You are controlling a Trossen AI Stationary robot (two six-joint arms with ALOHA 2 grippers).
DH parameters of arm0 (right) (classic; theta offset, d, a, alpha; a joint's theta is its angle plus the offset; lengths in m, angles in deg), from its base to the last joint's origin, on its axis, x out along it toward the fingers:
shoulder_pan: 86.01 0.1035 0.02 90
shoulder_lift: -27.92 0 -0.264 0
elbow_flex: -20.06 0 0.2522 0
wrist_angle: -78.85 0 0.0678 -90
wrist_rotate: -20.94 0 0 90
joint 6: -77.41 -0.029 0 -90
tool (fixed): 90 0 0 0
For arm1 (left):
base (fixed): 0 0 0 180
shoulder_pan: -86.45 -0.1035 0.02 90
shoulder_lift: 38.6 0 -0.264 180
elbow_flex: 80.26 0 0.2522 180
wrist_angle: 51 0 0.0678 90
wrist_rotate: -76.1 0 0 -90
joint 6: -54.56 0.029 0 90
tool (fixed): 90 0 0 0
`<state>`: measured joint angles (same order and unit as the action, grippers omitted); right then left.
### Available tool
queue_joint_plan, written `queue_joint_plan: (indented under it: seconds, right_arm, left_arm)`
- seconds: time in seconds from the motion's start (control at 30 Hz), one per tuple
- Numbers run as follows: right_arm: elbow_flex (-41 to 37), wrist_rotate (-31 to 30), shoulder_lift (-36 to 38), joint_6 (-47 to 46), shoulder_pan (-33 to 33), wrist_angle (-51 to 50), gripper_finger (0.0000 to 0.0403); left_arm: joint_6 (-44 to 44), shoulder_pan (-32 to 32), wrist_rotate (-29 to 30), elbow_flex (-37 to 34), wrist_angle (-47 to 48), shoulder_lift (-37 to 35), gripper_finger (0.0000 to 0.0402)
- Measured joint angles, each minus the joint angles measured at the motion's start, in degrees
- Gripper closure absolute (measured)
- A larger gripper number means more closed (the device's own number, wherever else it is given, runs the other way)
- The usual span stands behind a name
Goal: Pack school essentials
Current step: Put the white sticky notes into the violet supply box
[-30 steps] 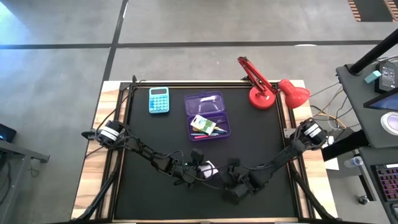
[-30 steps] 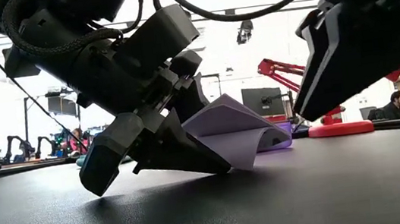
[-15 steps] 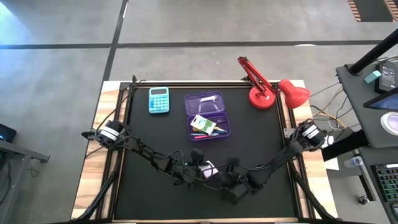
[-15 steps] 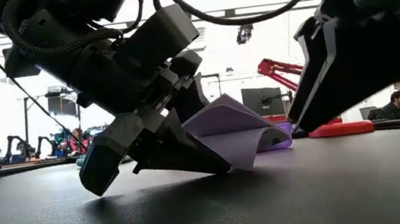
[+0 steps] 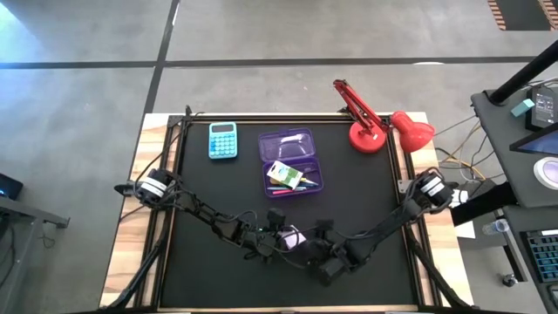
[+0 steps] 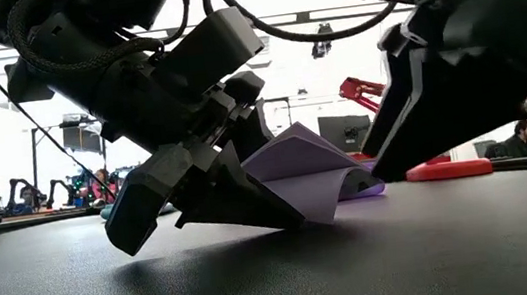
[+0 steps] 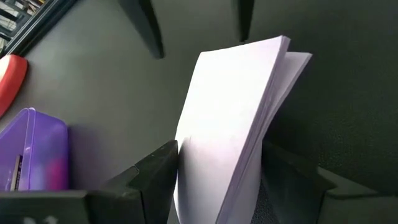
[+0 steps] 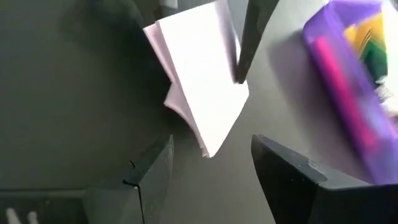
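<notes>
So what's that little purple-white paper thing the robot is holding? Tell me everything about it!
It is a small pad of pale lilac-white paper sheets, a thin stack whose free corner fans apart a little. It looks soft and bendy: in the low view it curves upward, with one edge down on the black table. The left gripper pinches it between its two dark fingers. The right gripper hovers close by with its fingers open, not touching. The purple case lies farther back.
</notes>
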<state>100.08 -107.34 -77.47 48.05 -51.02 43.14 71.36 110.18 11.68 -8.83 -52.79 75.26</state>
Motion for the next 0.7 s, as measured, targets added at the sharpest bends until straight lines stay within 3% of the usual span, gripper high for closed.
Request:
queue_joint_plan:
  seconds: [0.27,0.5,0.7]
  right_arm:
    - [0.0,-2.7,-3.9,10.5,-0.2,2.5,0.0193]
    - [0.2,-10.7,-5.7,13.4,-0.1,4.8,0.0196]
    - [0.5,-11.0,-5.8,13.8,-0.1,6.9,0.0246]
  left_arm:
    - [-0.1,0.0,0.0,0.0,-0.1,0.0,0.0197]
    - [-0.1,0.0,0.0,0.0,-0.3,0.0,0.0197]
    - [-0.1,0.0,0.0,0.0,-0.4,0.0,0.0197]
